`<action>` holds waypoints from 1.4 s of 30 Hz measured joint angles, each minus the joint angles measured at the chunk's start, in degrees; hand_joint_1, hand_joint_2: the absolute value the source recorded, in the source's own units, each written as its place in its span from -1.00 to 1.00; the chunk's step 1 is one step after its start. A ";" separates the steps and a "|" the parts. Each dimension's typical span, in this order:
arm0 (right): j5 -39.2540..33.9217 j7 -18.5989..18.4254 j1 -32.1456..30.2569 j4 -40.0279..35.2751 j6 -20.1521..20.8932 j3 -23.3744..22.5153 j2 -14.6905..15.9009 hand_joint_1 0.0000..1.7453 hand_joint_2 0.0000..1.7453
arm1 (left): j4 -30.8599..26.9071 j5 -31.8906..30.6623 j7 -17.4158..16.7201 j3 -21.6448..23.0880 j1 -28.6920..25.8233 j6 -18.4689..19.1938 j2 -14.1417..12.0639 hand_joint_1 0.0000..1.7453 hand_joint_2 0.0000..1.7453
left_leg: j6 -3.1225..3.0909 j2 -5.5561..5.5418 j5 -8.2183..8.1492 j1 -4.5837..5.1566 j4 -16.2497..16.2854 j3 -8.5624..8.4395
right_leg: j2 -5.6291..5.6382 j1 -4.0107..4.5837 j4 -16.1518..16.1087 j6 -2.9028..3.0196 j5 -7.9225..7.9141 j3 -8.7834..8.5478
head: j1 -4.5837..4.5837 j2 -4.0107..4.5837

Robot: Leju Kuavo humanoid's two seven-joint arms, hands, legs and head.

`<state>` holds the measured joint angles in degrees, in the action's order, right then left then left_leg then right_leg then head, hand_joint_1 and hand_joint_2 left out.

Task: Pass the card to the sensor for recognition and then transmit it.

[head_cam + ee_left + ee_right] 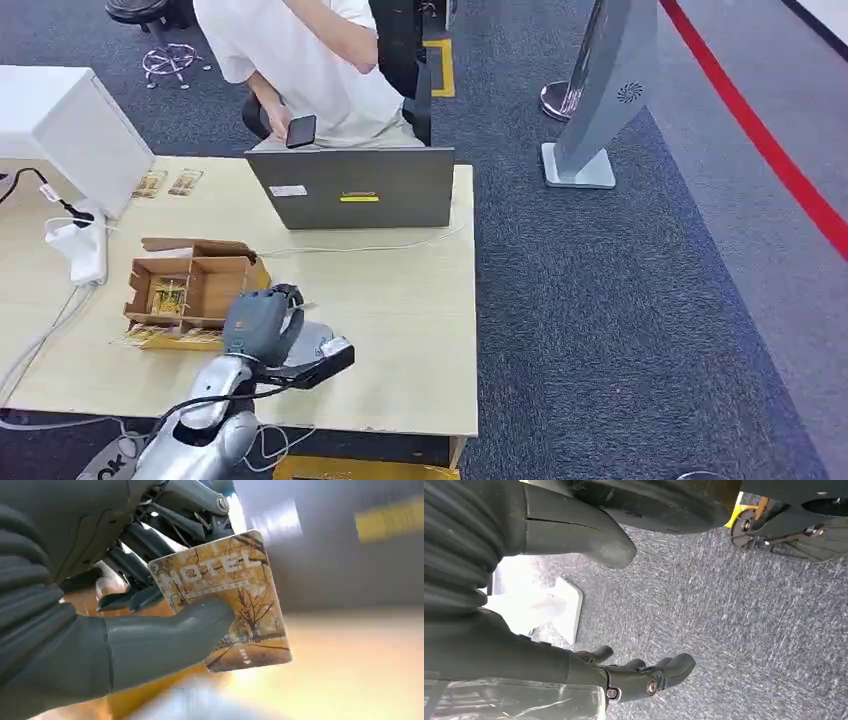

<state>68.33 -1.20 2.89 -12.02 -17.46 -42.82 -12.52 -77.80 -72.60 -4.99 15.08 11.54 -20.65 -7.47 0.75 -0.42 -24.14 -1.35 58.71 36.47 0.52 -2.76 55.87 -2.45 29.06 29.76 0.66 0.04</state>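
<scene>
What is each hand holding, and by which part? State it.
The left hand holds a hotel key card, its thumb pressed on the printed face near one long edge, darker fingers behind. The right hand holds nothing.

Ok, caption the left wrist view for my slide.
Left hand pinches a hotel card between thumb and fingers, above the table.

Even, bright indoor light; the left wrist view's background is motion-blurred, with glare on the table (350, 680).
</scene>
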 joint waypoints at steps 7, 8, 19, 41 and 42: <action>3.10 0.22 0.08 0.00 0.72 0.28 0.00 -1.00 1.00 | -8.69 -15.32 -2.25 -6.74 1.02 -18.09 -1.48 1.00 1.00 | 0.01 0.01 -0.01 -0.05 -0.01 -0.01 | 0.02 0.05 0.01 0.02 0.02 0.04 | 0.00 0.00; 3.32 0.22 0.13 0.00 1.05 0.33 0.00 -1.00 1.00 | -8.69 -15.33 -1.66 -8.27 1.69 -18.78 -2.06 1.00 1.00 | 0.02 0.01 0.00 -0.10 -0.01 0.00 | 0.02 0.10 0.03 0.05 0.03 0.06 | 0.02 0.00; 3.85 0.00 0.23 0.00 1.68 1.22 0.00 -1.00 1.00 | -4.17 -16.86 0.11 -15.19 8.35 -18.78 -4.39 1.00 1.00 | 0.14 0.01 0.08 -0.26 0.00 0.02 | 0.02 0.24 0.03 0.14 -0.02 0.06 | 0.00 0.00; 3.30 -0.24 0.31 -0.02 1.92 1.22 0.00 -1.00 1.00 | -0.19 -16.28 -1.57 -14.45 10.65 -14.63 -3.17 -1.00 1.00 | 0.16 0.10 0.07 -0.29 0.00 0.03 | 0.12 0.26 0.03 0.19 -0.05 0.15 | 0.00 0.00; 3.25 -0.24 0.30 -0.02 1.92 1.22 0.00 -1.00 1.00 | -0.19 -16.25 -1.57 -14.21 10.63 -14.56 -3.04 -1.00 1.00 | 0.15 0.09 0.07 -0.29 0.00 0.03 | 0.12 0.26 0.03 0.19 -0.05 0.15 | 0.00 0.00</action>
<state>71.58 -1.44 3.19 -12.04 -15.54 -41.59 -12.52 -77.99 -88.85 -6.56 0.87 22.17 -35.21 -10.51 0.90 -0.33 -24.06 -1.65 58.71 36.50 0.64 -2.50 55.90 -2.26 29.01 29.90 0.66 0.04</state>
